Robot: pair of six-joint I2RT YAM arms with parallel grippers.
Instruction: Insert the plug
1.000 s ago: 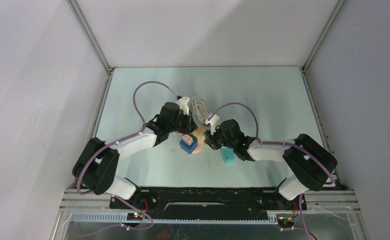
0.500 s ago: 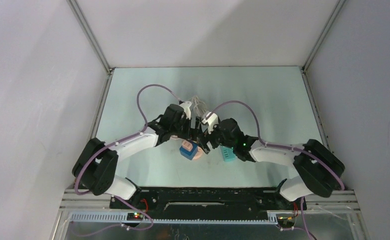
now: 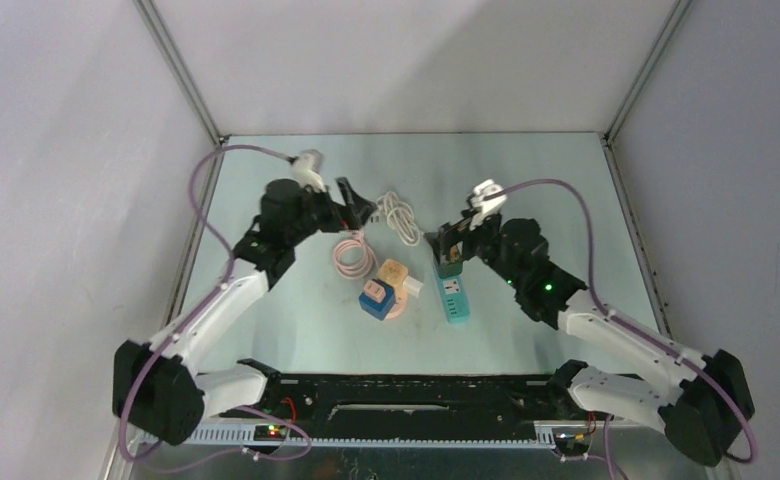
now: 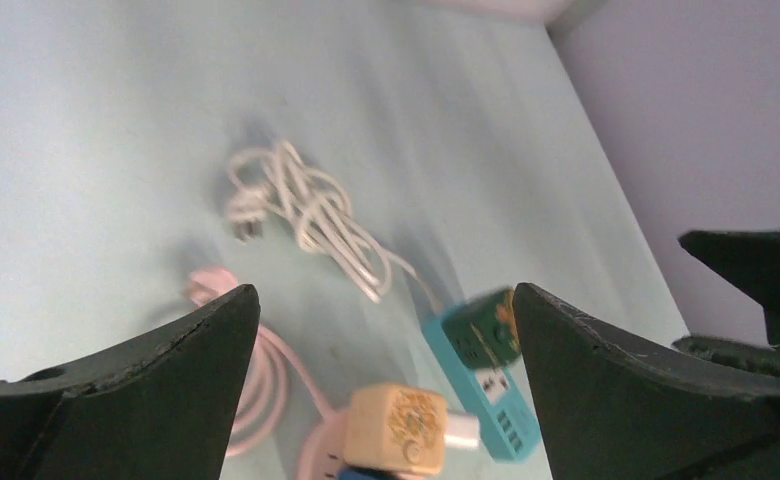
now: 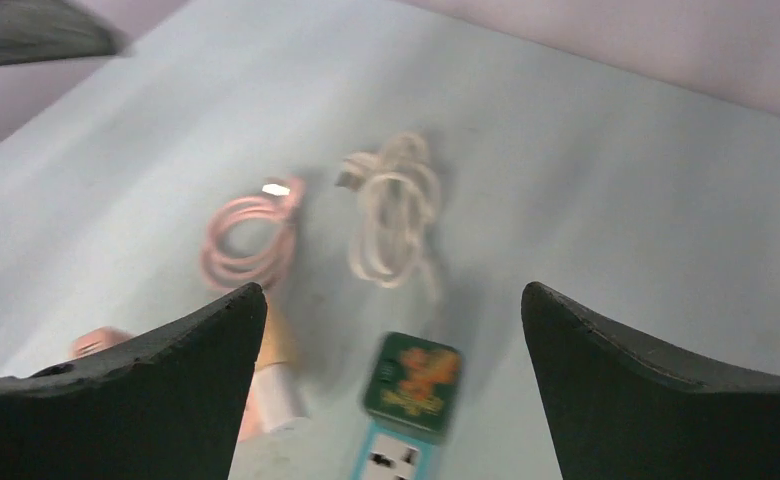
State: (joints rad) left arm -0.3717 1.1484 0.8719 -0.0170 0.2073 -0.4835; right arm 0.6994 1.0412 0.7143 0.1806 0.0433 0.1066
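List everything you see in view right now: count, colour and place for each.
strip: one, teal, flat on the table right of centre
adapter: one, green, at the strip's far end
white cable: one, bundled, beyond the strip
pink cable: one, coiled, left of centre
tan cube: one, between pink cable and strip
blue cube: one, just nearer than the tan cube
table: one, pale green
left gripper: black, open, empty, beside the white cable
right gripper: black, open, empty, over the adapter
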